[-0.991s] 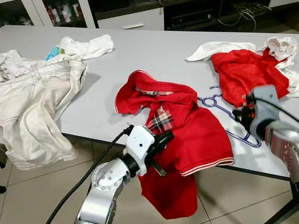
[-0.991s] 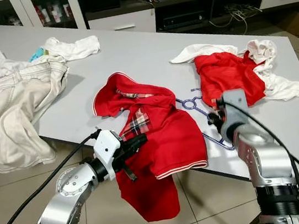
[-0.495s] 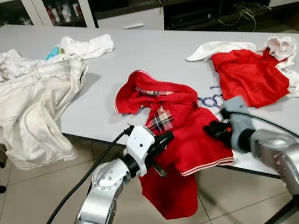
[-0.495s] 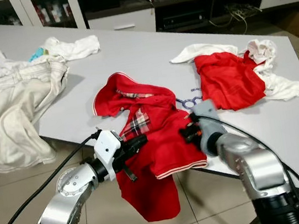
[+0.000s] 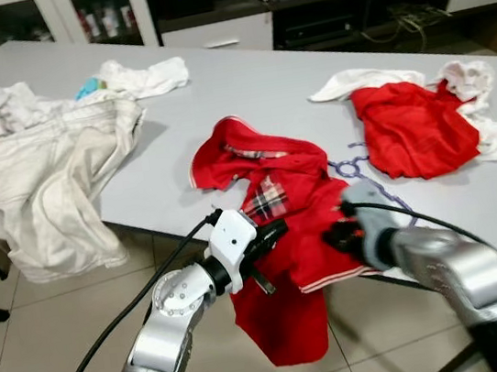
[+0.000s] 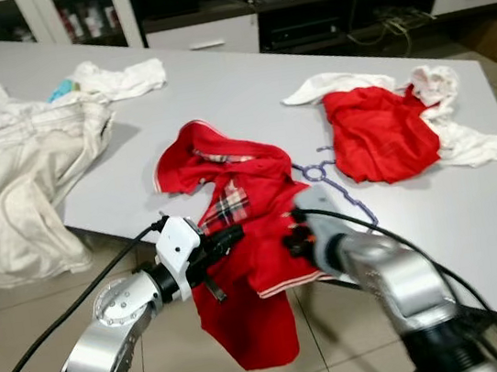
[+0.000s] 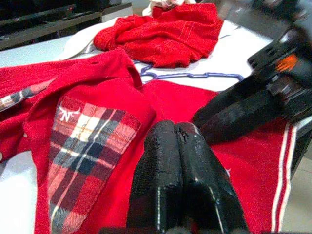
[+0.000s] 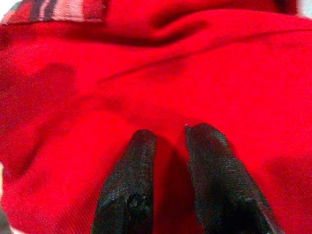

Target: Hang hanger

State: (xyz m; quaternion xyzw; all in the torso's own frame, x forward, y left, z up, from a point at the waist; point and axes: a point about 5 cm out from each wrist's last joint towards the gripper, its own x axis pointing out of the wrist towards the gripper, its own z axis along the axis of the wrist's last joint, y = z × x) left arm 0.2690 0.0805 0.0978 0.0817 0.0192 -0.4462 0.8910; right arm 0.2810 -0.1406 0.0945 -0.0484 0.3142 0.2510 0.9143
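**Hanger lying flat, shirt not yet dressed on it**

Table (image 5: 244, 85) is carrying everything: a grey top running from six o'clock up to twelve in the head views. Pale trousers (image 5: 46, 191) are sprawling over its edge at nine o'clock, with white and red laundry piled beyond them at ten. A second red garment (image 5: 411, 126), tangled with white cloth, is lying at two o'clock.

Red shirt (image 5: 282, 227) with a plaid patch is sitting at the centre, its lower half drooping off the table edge toward six o'clock. Left gripper (image 5: 270, 238) is meeting that shirt at the plaid patch, fingers pressed together; whether any cloth is pinched between them I cannot tell from the wrist view. Right gripper (image 8: 165, 161) is over the shirt's plain red cloth, inward of the striped hem at four o'clock of the garment, its fingers (image 8: 131, 185) slightly parted with red fabric lying between and behind them.

Purple hanger (image 5: 374, 191) is resting flat on the table between the two red garments, at three o'clock of the shirt, partly tucked under its edge, with neither gripper touching it.

Judging by this, the task is under way: the hanger is lying ungrasped, and lifting and hanging it are all remaining.
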